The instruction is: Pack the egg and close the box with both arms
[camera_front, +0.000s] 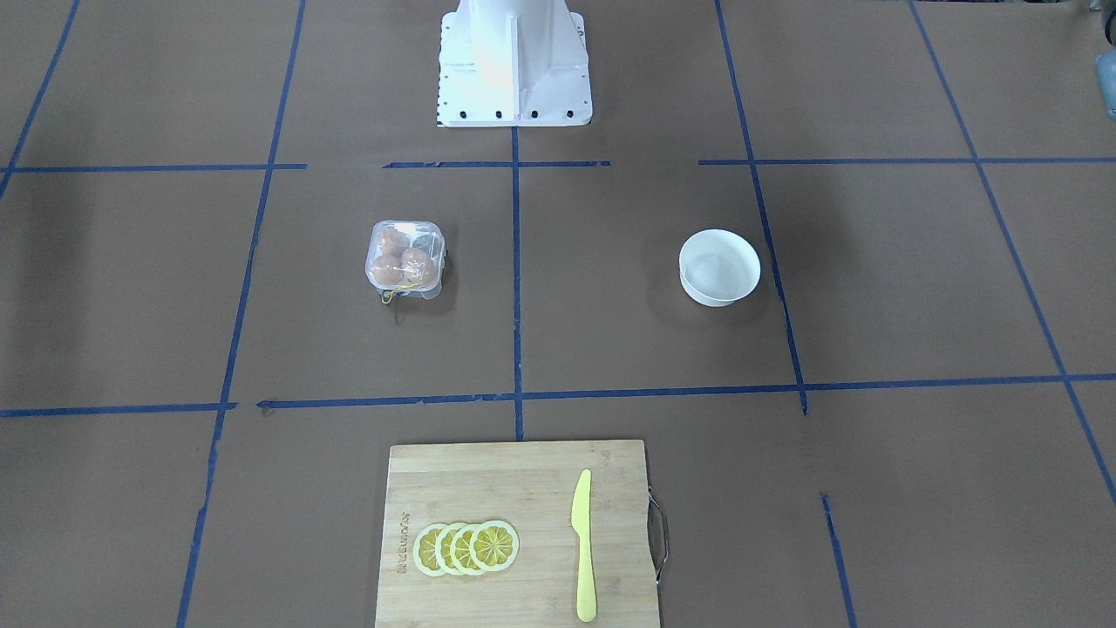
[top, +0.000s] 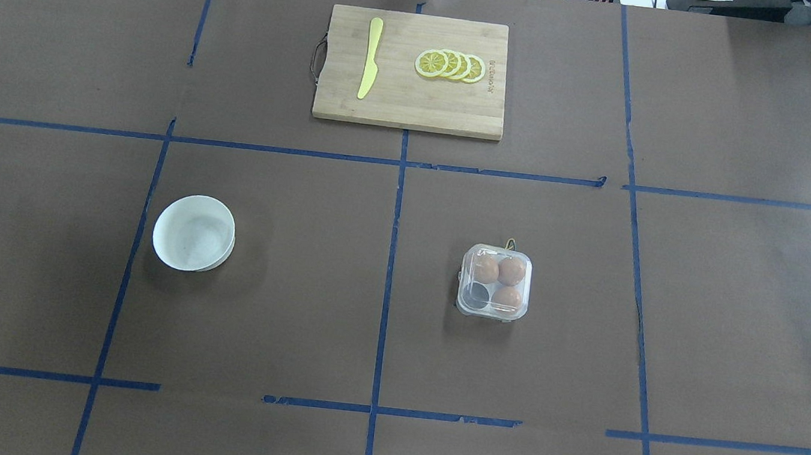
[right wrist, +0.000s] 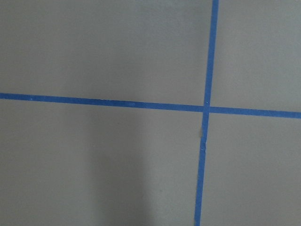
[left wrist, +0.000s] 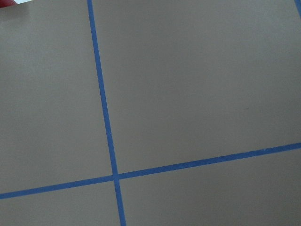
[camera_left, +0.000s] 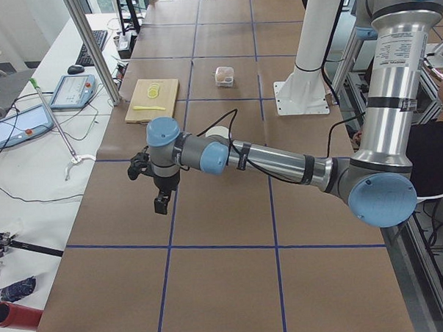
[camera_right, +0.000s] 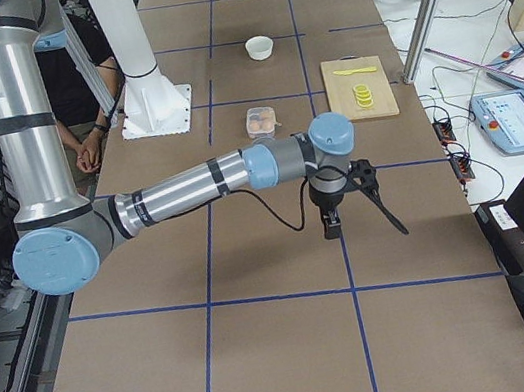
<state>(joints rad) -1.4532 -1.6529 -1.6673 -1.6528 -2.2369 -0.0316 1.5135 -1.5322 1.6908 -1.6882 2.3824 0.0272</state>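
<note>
Your clear plastic box (glossy, round-cornered) holds three smooth oval eggs; whether the left gripper and right gripper are wide or narrow can't be told.

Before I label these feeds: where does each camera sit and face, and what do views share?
Front-facing: across table, facing pedestal base; no arms.
Overhead: behind robot, looking forward; base edge only.
Exterior left: robot's left end; left arm near.
Exterior right: right end; right arm near.
Left wrist: down at taped paper; no body.
Right wrist: likewise.
Shared: front-facing and overhead both show box, bowl.

Left claw, right claw — spread indiscernible
</note>
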